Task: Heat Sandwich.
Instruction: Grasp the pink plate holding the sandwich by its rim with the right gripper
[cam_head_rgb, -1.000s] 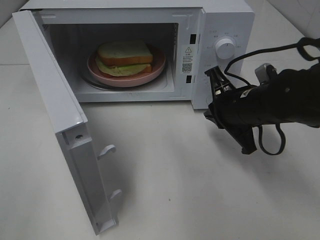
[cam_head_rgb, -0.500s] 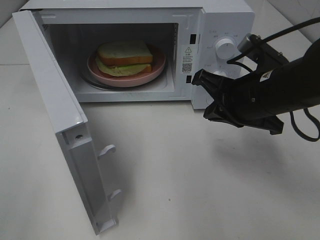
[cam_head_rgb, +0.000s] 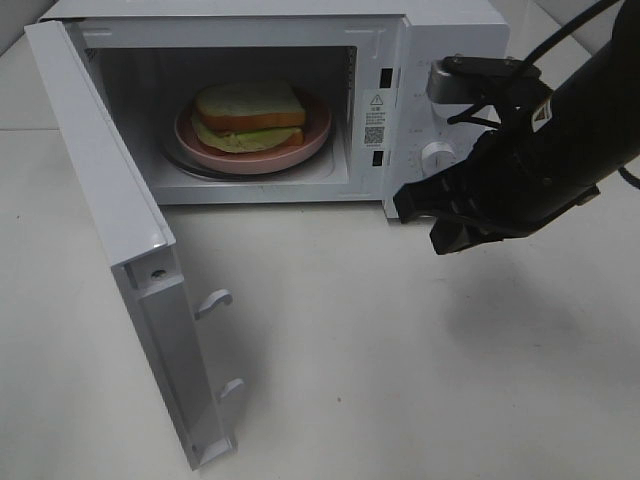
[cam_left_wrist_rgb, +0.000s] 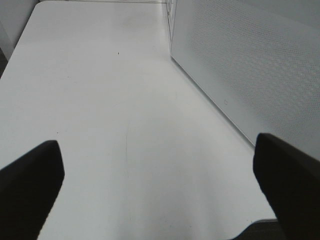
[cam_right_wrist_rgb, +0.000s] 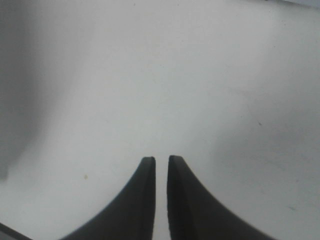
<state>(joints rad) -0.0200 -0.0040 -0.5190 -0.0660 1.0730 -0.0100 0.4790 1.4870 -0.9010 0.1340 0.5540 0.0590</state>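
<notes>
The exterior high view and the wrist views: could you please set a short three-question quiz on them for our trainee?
1. True or false: the microwave door is shut.
2. The sandwich rests on: A) a pink plate inside the microwave; B) a metal tray; C) a paper napkin.
3. Which pincer stands wide open, holding nothing?
Key: 1 false, it stands open; 2 A; 3 the left pincer.
</notes>
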